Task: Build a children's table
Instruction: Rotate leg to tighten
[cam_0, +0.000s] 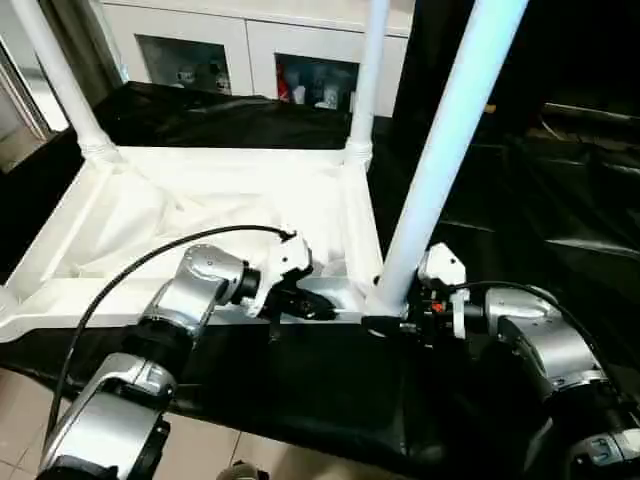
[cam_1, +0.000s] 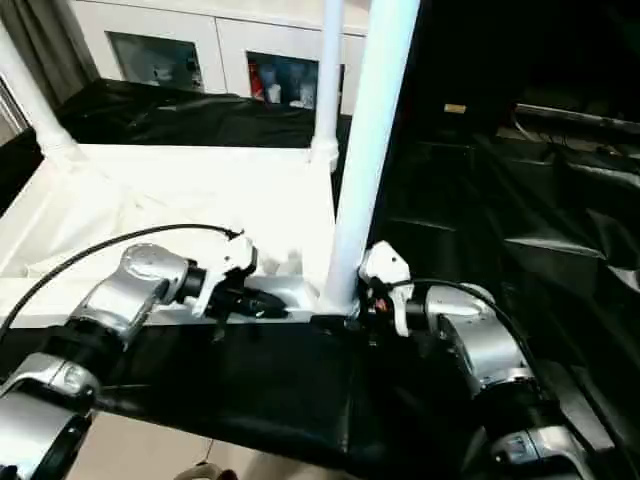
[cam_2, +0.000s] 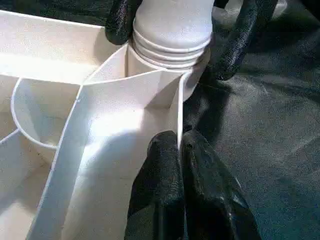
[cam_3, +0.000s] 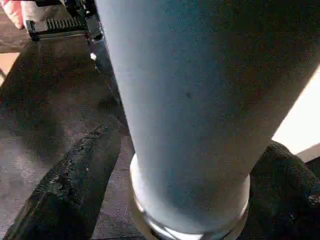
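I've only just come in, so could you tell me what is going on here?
The robot is assembling a white children's table, whose top lies upside down on a black cover. Three legs stand in corner sockets. The right gripper has its fingers either side of the nearest leg at its base, while the left gripper, shut, pinches the top's rim beside that socket.

No text, label or number can be read anywhere — none.
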